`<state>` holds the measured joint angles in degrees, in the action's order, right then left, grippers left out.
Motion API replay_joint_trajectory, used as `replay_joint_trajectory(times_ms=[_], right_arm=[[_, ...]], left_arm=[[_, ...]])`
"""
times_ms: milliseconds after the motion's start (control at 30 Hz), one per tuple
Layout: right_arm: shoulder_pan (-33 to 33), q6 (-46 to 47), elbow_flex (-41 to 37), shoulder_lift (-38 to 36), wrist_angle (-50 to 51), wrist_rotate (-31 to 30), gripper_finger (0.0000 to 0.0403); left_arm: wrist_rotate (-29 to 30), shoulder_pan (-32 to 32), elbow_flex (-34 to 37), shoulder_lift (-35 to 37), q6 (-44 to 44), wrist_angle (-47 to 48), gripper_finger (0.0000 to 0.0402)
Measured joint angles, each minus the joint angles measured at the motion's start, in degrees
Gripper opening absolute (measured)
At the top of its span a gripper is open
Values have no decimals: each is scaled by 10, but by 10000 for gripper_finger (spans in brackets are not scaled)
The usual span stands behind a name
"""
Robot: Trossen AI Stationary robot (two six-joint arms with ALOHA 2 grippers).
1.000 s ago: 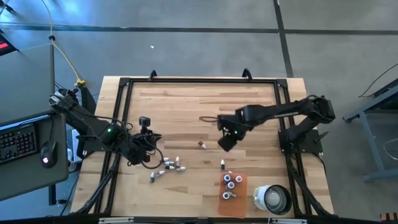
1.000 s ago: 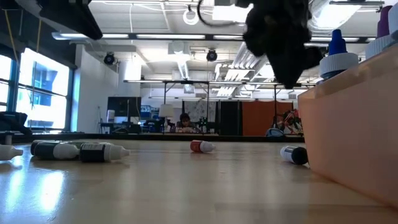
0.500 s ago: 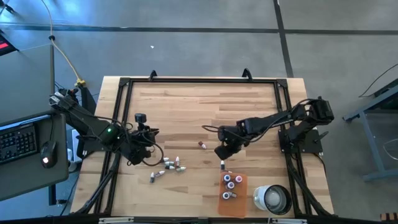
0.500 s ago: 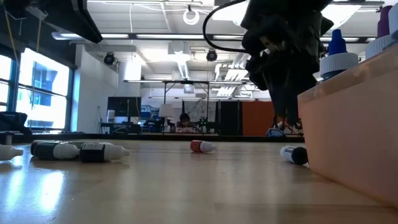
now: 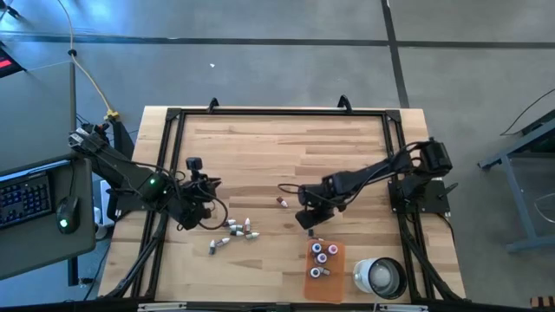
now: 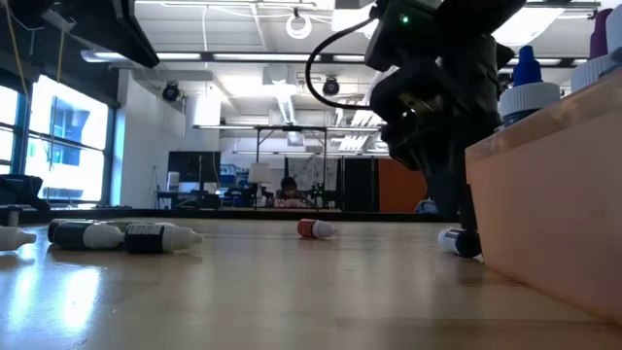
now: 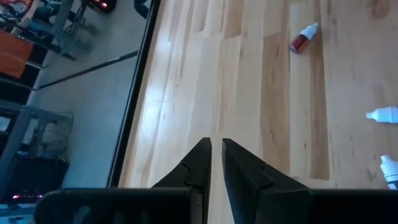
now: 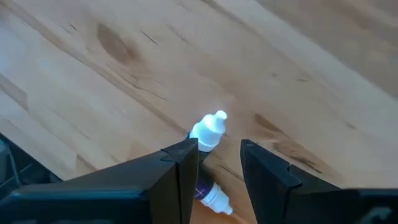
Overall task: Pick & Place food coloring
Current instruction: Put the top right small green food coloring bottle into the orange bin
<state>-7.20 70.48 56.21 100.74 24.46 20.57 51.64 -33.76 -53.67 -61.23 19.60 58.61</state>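
Nearest, at the counter's (image 5: 260, 165) right front, a white cup (image 5: 379, 276) stands beside an orange tray (image 5: 333, 270) that holds several upright food coloring bottles (image 5: 322, 254). To the left, a cluster of bottles (image 5: 232, 232) lies on its side on the wood. Just beyond the tray, the right gripper (image 8: 217, 155) is down at the counter, fingers apart around a white-capped bottle (image 8: 209, 129) lying there, with nothing clamped. Farther left, the left gripper (image 7: 215, 163) hovers over bare wood beside the cluster, fingers nearly together and empty. A red bottle (image 5: 281, 202) lies alone near the middle.
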Motion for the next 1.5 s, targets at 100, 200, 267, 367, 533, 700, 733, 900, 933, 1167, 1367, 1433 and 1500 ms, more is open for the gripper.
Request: replay_joint_trajectory(times_ms=[100, 200, 267, 367, 533, 700, 733, 900, 933, 1167, 1367, 1433, 1500], right_arm=[[0, 8, 0, 9, -16, 9, 114], [0, 23, 0, 18, -38, 13, 114], [0, 28, 0, 26, -37, 19, 114], [0, 29, 1, 38, -40, 22, 114], [1, 20, 2, 48, -41, 30, 114], [1, 7, 2, 48, -42, 42, 114], [1, -1, 1, 48, -42, 49, 114], [1, -18, 1, 49, -41, 52, 114], [0, -19, 1, 49, -40, 52, 113], [-1, -51, 0, 49, -37, 52, 64], [0, -54, 0, 49, -46, 56, 44], [5, -54, -1, 50, -61, 65, 44], [14, -59, -1, 50, -78, 73, 49]], left_arm=[[2, 0, 1, 0, 2, 3, 37], [7, 0, 8, 0, 4, 4, 37], [18, 0, 12, 0, 10, 7, 37], [30, 0, 12, 0, 19, 21, 37], [53, 0, 12, 0, 26, 33, 37], [61, 0, 12, 0, 43, 46, 37], [62, 0, 12, 0, 45, 48, 37], [70, 0, 12, 0, 48, 49, 37], [73, 0, 12, 0, 49, 49, 37], [75, 0, 12, 0, 49, 50, 37], [74, 0, 12, 0, 49, 45, 37], [74, 0, 12, 0, 49, 43, 37], [69, 0, 12, 0, 49, 42, 37]])
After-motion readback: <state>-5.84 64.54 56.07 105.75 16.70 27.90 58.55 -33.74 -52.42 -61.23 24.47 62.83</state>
